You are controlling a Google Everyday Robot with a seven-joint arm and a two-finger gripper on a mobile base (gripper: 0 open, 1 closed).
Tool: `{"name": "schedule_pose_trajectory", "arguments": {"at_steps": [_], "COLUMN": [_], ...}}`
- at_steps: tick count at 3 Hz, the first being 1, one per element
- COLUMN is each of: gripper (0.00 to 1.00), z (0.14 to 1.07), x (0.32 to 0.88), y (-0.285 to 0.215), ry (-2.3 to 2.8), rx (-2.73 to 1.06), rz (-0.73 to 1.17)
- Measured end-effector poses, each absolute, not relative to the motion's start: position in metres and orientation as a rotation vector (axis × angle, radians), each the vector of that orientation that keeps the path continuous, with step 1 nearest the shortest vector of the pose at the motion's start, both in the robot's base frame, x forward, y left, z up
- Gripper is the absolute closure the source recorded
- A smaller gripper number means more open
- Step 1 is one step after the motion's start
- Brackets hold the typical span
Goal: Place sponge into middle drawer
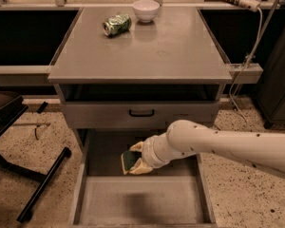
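Currently: gripper pinching sponge, held above the far floor of the open middle drawer, left of centre. Recommended handling: lower close to the bare floor, release gently, keep clear of the side walls.

The gripper hangs over the rear of the open middle drawer, with the sponge clamped between its fingers. Just behind and above the gripper is a drawer front. Well behind it, on the tabletop, the can lies left of the bowl.
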State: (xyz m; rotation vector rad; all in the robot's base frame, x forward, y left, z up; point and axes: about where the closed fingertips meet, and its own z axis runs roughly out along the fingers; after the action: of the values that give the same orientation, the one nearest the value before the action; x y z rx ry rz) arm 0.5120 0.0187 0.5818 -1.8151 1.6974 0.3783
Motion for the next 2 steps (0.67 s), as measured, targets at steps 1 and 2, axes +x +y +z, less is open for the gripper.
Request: {"name": "schedule_pose_trajectory", "arguments": {"at_steps": [1, 2], "gripper": [1.00, 1.00], "z": [0.5460, 0.5459], "x": [0.5262, 0.5262], "y": [0.0210, 0.0210], "ry": [1.752, 1.752], "rx": [-1.791, -1.791], "rz": [0.345, 0.345]}}
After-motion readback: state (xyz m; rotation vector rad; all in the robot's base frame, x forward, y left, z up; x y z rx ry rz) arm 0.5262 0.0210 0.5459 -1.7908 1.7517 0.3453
